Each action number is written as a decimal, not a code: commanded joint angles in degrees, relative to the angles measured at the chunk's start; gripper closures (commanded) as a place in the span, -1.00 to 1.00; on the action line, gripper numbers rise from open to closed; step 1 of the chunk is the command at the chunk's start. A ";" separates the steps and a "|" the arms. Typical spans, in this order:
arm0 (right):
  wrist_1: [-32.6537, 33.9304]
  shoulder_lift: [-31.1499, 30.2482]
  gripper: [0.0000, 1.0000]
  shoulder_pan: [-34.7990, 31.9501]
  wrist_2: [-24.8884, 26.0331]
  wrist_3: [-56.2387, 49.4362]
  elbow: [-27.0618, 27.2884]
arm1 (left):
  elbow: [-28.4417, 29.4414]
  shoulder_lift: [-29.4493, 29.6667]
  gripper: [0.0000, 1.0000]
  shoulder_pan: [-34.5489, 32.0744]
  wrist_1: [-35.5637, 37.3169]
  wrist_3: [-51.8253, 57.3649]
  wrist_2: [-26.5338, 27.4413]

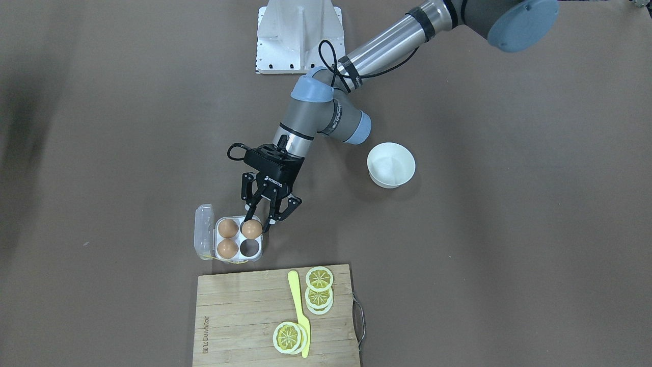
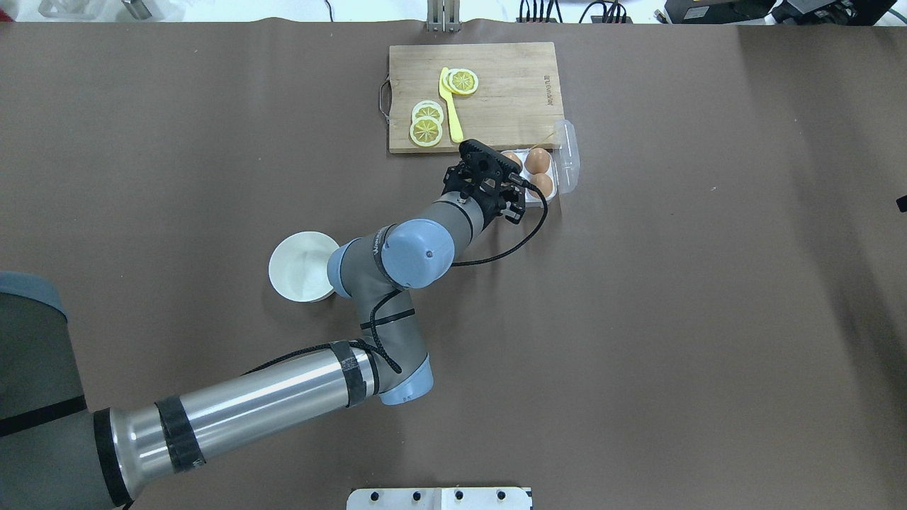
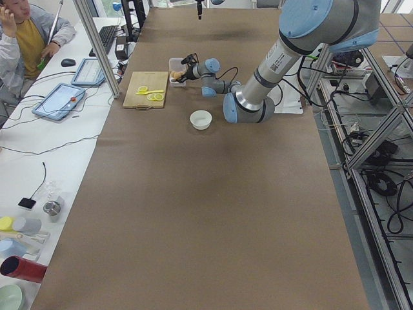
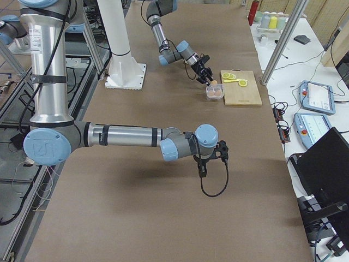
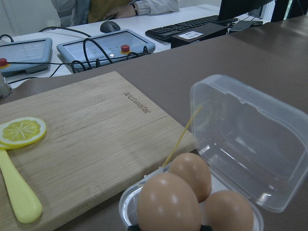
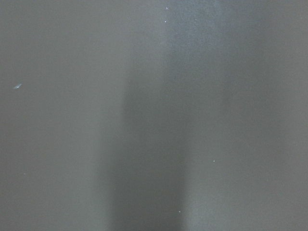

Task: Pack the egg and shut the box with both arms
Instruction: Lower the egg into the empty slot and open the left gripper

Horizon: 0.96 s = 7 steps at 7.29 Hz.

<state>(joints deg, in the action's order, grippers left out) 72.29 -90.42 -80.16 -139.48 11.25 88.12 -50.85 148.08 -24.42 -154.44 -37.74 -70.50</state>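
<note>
While the robot's left arm is reaching across toward the operators' edge of the counter, the left gripper point(image 1: 257, 223) is hanging over the box point(image 1: 239, 238). Its two black fingers are sitting either side of the egg point(image 1: 251, 229) and appear to be pinching it. The egg is held just above the cup on the robot-side row of the tray, so the claw is probably lowering or seating it and has not yet let go.

The box is lying about midway along the counter, close to the operators' edge, just beside the robot-facing edge of a wooden cutting board point(image 1: 239, 316). Its clear lid point(image 1: 204, 229) is hinged open and standing nearly upright, which is leaving the cups free from above. Two more eggs point(image 1: 227, 228) are filling the cups nearest the lid, and one cup point(image 1: 249, 247) is showing empty. A white bowl point(image 1: 391, 163), well apart toward the counter's middle on the robot's left, is holding nothing visible. Lemon slices point(image 1: 319, 279) and a yellow knife point(image 1: 300, 316) are lying on the board.

The right gripper point(image 4: 203, 169) is hovering low over bare counter toward the end on the robot's right, far from the box. This is seemingly a waiting position until the lid needs closing. Its fingers are spread. Its wrist camera is showing only brown surface.
</note>
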 commanded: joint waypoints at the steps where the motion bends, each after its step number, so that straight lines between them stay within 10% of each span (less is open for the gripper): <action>1: -0.04 -0.11 -1.00 0.00 0.00 0.00 -0.05 | 0.14 0.11 1.00 0.25 -0.33 0.12 0.10; 7: 0.05 -0.28 -1.00 0.00 0.00 0.00 0.12 | -0.30 0.63 1.00 0.60 -0.33 0.21 -0.26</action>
<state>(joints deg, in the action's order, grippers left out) 72.30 -90.68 -80.16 -139.48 11.25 88.25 -51.01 148.61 -23.88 -154.77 -37.58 -70.75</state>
